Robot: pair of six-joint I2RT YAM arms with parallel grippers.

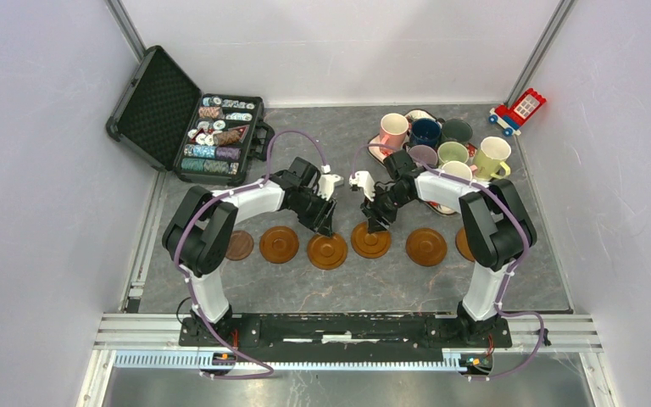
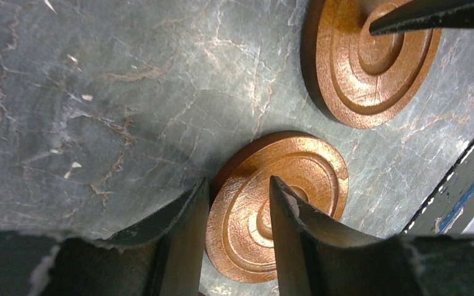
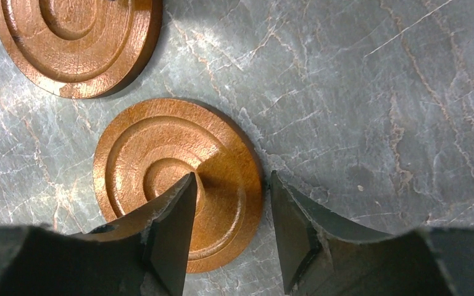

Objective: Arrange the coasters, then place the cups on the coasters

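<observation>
My wrist views show my left gripper (image 2: pixel 239 182) half-parted astride the rim of a round brown wooden coaster (image 2: pixel 302 169), my right gripper (image 3: pixel 233 176) likewise on the neighbouring coaster (image 3: pixel 154 148); overhead adds ceramic mugs (image 1: pixel 453 153), upper right.

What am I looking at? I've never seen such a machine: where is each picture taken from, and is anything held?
Two robot arms, bolted to a table, each end in a two-finger gripper. One picture looks down from above; the other two come from wrist cameras. Wooden coasters lie in a row, mugs stand back right, an open case of poker chips back left. The left gripper and the right gripper each straddle a coaster's rim, jaws apart; nothing looks lifted.
</observation>
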